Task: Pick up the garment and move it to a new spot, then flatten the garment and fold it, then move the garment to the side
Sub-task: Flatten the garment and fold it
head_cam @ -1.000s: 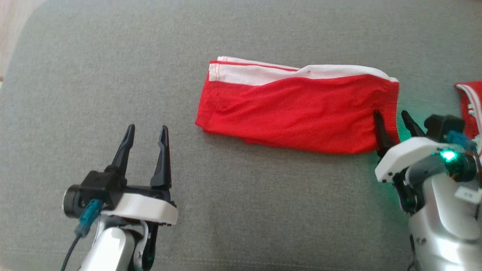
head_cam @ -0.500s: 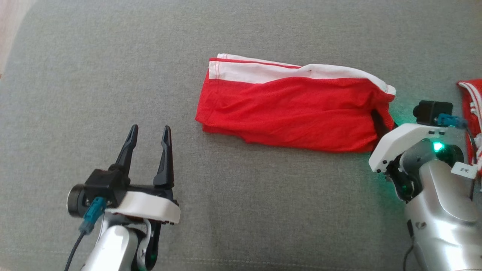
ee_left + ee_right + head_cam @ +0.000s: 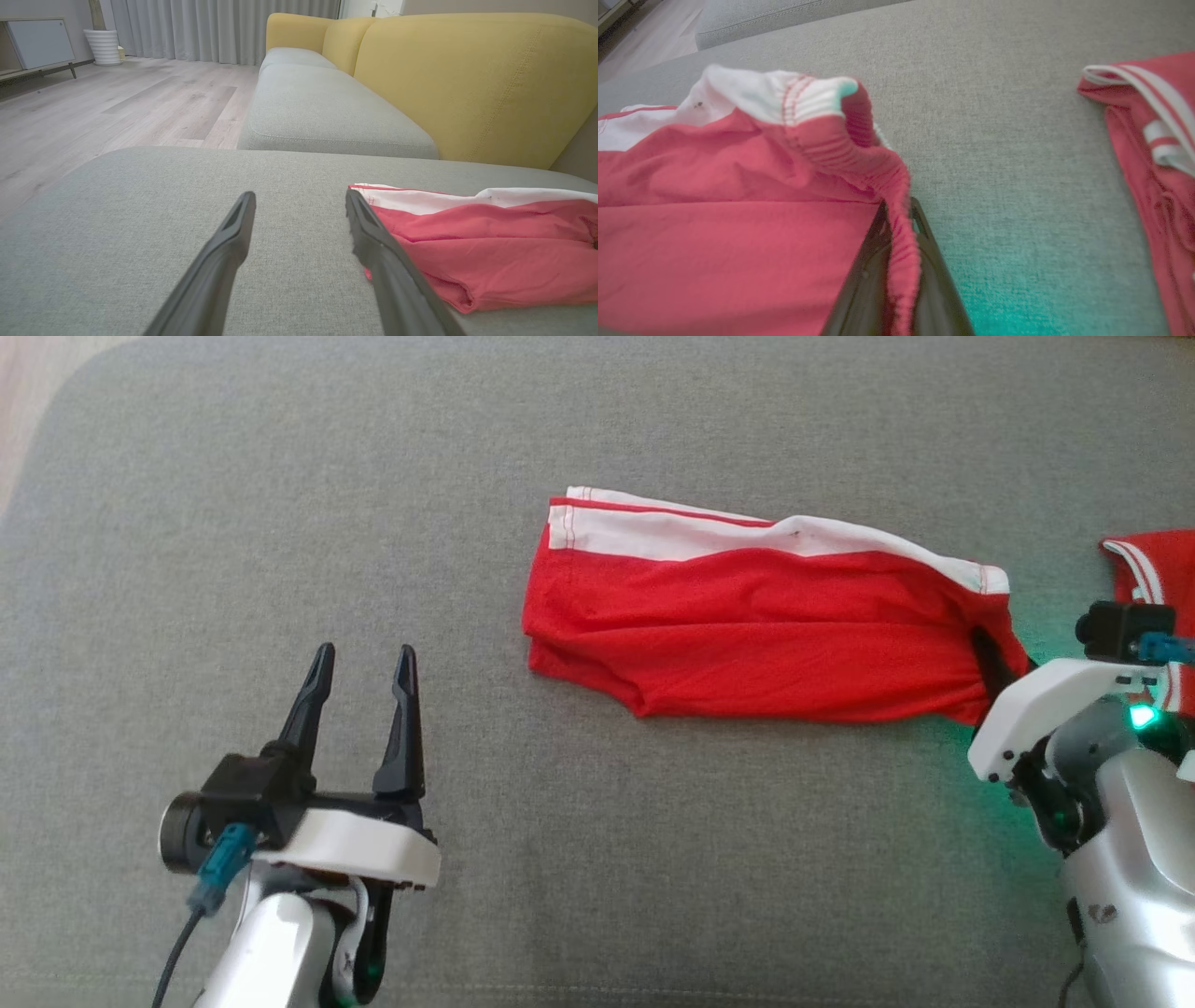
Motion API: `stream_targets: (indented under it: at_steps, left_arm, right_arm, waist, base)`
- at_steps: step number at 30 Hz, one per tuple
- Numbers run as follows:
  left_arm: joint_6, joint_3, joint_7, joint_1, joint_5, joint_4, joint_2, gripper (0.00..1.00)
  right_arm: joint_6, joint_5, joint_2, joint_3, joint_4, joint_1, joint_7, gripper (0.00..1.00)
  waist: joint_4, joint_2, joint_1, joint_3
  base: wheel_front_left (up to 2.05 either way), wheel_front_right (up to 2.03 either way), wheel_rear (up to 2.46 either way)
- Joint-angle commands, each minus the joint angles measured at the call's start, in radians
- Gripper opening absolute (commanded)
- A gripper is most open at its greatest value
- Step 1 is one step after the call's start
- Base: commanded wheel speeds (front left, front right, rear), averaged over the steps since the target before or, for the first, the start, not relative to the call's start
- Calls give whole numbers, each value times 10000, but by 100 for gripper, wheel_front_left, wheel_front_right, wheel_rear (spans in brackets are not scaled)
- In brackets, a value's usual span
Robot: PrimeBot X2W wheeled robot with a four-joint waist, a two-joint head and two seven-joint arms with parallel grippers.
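Lower left: left gripper (image 3: 364, 653), fingers spread wide, nothing between them, over bare grey cushion (image 3: 597, 859), well apart from any cloth.

Centre: red garment (image 3: 747, 635), white band (image 3: 653, 534) along far edge, lying doubled over, long axis across the cushion, left end loose and unsupported.

Right end of it: right gripper (image 3: 990, 653) clamped on ribbed waistband (image 3: 859, 154), only a narrow strip of hem pinched between the fingers.

Far right: second red garment (image 3: 1144, 579), near the right arm, apart from the first.

Risks, as judged:
- Thin bite on stretchy elastic, likely to slip out under a quick pull.
- One-ended hold, so a drag or lift is apt to bunch the cloth and spoil the fold.
- Travel rightward likely to sweep into the second piece.
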Motion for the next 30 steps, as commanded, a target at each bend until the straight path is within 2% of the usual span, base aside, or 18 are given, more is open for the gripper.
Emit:
stream_targets:
  at_steps: [1,4,10,16,20,24,28,30]
  left_arm:
    - [9,383,-119,-291,96,-323,109,100]
    - [7,388,-119,-278,95,-320,111,100]
    - [-3,357,-120,-219,112,-337,102,100]
    - [-26,269,-121,-261,141,-358,48,100]
    - [-8,215,-121,-277,164,-364,7,100]
    - [-39,164,-121,-326,155,-350,-25,100]
    - [-120,65,-121,-439,146,-297,-97,100]
    - [-170,10,-121,-515,149,-256,-149,100]
  right_arm:
    - [65,149,-222,201,-428,-51,143,0]
    - [65,516,-199,282,-598,-37,467,0]
    - [65,2755,142,299,-1707,-123,2152,0]
    - [65,5420,958,-140,-3075,-326,4028,0]
    - [65,6528,1503,-174,-3299,-570,4678,0]
    - [65,7403,1696,304,-2951,-1019,4358,0]
    - [65,8774,1707,1844,-2102,-1720,2904,0]
    - [65,8805,1708,2701,-1514,-2139,2070,0]
  waist:
    - [-41,0,0,-57]
    - [-68,0,0,-109]
    - [-93,0,0,-231]
    - [125,0,0,-256]
    - [334,0,0,-252]
    - [576,0,0,-195]
    - [882,0,0,-66]
    - [1056,0,0,6]
  base:
    - [0,0,0]
    - [0,0,0]
    - [0,0,0]
    - [0,0,0]
    - [0,0,0]
    - [0,0,0]
    - [0,0,0]
    - [0,0,0]
